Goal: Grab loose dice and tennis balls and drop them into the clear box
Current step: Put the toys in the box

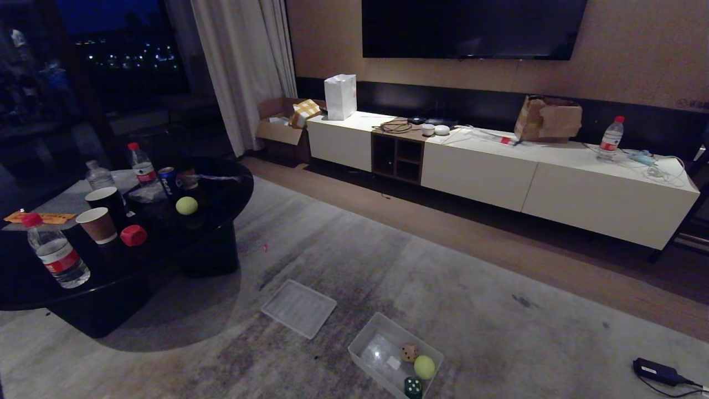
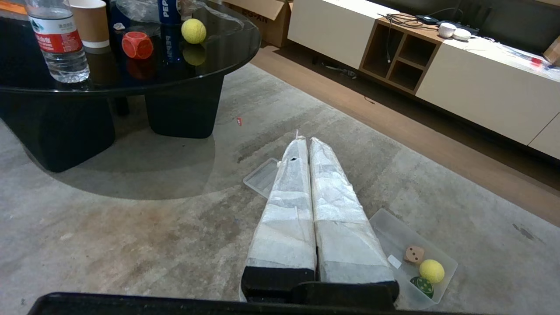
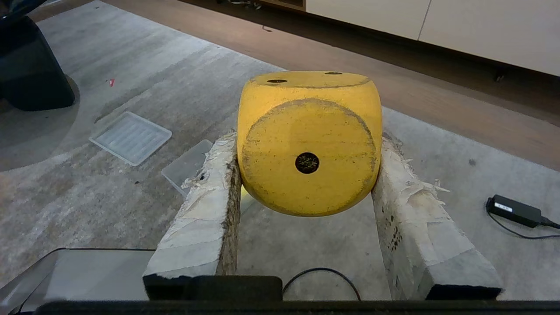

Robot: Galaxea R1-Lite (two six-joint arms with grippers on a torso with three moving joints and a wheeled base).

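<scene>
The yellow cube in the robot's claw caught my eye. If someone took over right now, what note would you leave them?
Right gripper: shut on the yellow die, above the rug.
Left gripper: shut, empty, idle.
Done: clear box on the rug holds a brown die, a tennis ball and a green die.
Left: drop the yellow die in; fetch the red die and second tennis ball from the black table.

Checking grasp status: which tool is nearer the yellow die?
Right. The right tool clamps the yellow die between its fingers; the left tool, shut and empty, hangs over the carpet.
</scene>
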